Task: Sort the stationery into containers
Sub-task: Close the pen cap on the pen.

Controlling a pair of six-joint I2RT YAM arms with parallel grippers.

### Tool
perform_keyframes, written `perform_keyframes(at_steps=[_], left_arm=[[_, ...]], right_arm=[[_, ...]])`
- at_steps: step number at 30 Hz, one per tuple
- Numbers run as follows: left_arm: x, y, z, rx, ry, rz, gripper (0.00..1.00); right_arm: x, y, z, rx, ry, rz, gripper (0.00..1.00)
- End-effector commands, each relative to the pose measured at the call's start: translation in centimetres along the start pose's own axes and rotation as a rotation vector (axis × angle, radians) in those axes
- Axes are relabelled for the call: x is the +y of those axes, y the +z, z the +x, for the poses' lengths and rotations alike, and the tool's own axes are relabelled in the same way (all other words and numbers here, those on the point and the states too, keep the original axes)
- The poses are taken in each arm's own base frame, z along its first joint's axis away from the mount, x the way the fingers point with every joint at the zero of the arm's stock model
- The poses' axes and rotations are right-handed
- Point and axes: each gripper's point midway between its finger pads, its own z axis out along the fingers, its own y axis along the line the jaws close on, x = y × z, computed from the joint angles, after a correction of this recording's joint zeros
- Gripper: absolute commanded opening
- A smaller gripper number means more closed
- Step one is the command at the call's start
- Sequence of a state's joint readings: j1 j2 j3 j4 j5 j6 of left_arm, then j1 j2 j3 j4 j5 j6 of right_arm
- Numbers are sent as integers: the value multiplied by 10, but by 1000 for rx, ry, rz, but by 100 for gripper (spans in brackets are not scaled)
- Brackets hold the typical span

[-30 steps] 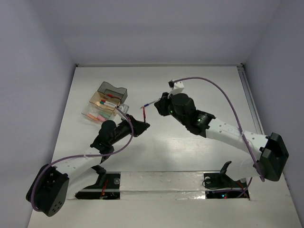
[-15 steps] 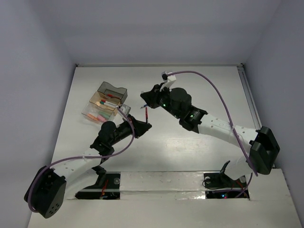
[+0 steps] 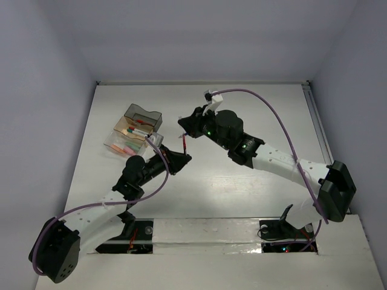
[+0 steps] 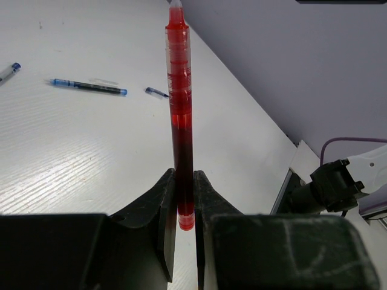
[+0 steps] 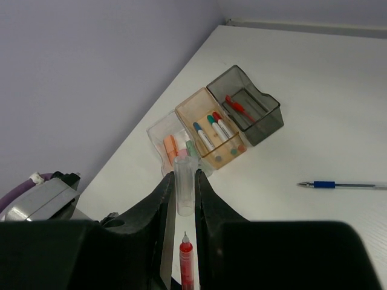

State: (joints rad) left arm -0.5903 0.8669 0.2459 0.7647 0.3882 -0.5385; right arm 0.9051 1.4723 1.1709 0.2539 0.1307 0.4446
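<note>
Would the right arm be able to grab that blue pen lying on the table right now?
Probably not yet. The table around the blue pen looks open, but the right pincer is shut on a clear tube, so it has no free grip until it lets that go.

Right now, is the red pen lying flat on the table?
No, the left hand is pinching the red pen at its bottom end, so it sticks up off the table.

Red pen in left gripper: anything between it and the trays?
No object lies on the table between the red pen and the trays. The right gripper, shut on a clear cap, sits close to the pen's tip.
</note>
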Motion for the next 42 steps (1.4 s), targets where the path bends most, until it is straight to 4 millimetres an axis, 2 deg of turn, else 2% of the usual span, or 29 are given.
perform_keyframes(at_steps=[1,11,20,42], left_arm=[[-14,4,-26,-75,48,34,0],[-11,4,-26,-74,45,17,0],[-10,3,-27,-83,47,8,0],[-8,2,-30,-94,50,-5,0]], right_arm=[[19,-2,-25,-46,3,-43,0],[19,-2,-25,-40,-2,-43,0],[16,-2,-16,-19,-5,-37,0],[12,0,15,69,4,-51,0]])
